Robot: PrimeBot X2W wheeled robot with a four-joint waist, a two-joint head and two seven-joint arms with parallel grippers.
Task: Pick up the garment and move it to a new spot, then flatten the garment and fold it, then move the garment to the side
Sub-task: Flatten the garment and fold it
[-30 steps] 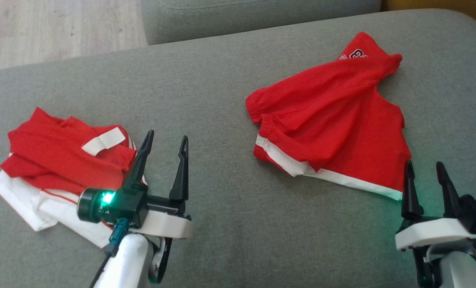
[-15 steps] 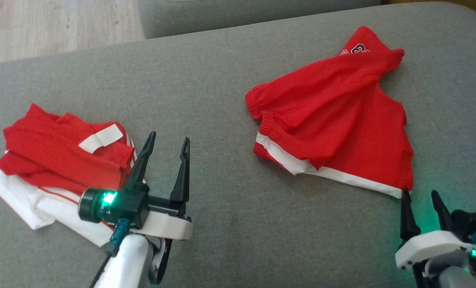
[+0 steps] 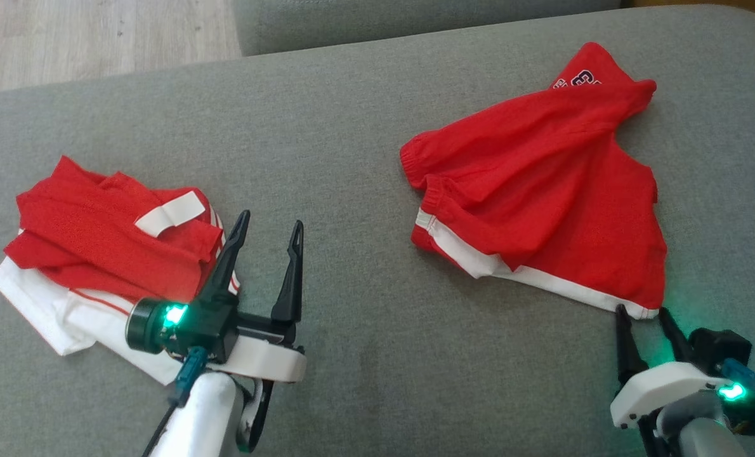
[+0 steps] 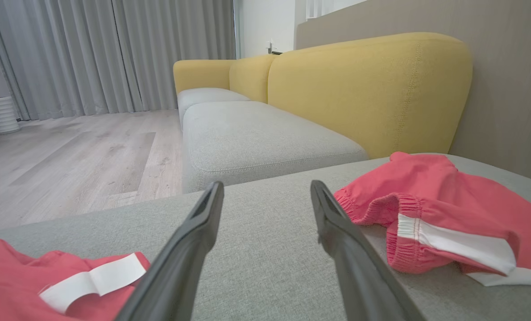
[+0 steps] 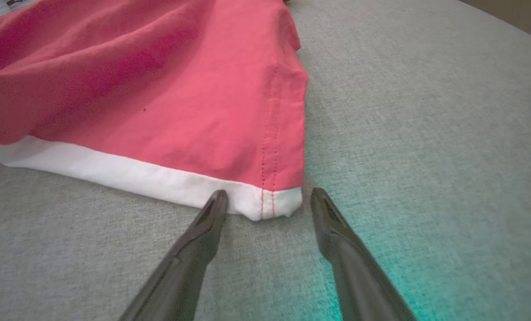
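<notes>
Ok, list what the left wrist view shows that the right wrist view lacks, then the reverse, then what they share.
Left wrist view, of the two: the open left gripper, a yellow sofa back, curtains, wooden floor and a folded red and white pile.
Right wrist view, of the two: the open right gripper pointing at the white hem corner, red stitching and a green glow.
Both: the red shorts lying on the grey cushion.

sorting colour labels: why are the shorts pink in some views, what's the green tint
Head view: shorts saturated red, green glow on cushion by the right tool, lamp lit. Right wrist view: shorts washed pink, teal cast lower right. Left wrist view: same pink.
</notes>
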